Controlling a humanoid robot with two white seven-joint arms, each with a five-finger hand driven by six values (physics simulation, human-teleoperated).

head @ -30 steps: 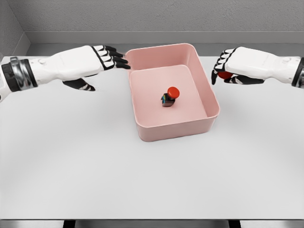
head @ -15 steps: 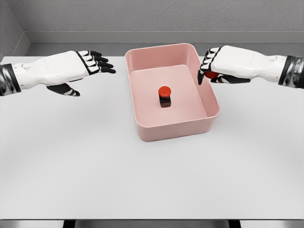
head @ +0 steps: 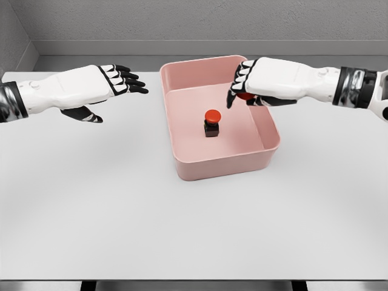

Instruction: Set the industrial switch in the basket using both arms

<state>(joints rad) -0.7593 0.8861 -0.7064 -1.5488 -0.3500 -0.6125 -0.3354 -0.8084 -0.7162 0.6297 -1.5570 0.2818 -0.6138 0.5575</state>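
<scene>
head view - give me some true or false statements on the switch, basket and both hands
1. A switch with a red button stands inside the pink basket. True.
2. The left hand is over the basket. False: it is left of the basket, above the table.
3. The right hand is over the basket and holds something red. True: a second red thing shows under its curled fingers.
4. The left hand grips the basket's rim. False: its fingers are spread and hold nothing.
5. The switch in the basket lies on its side. False: it stands upright, button on top.
</scene>
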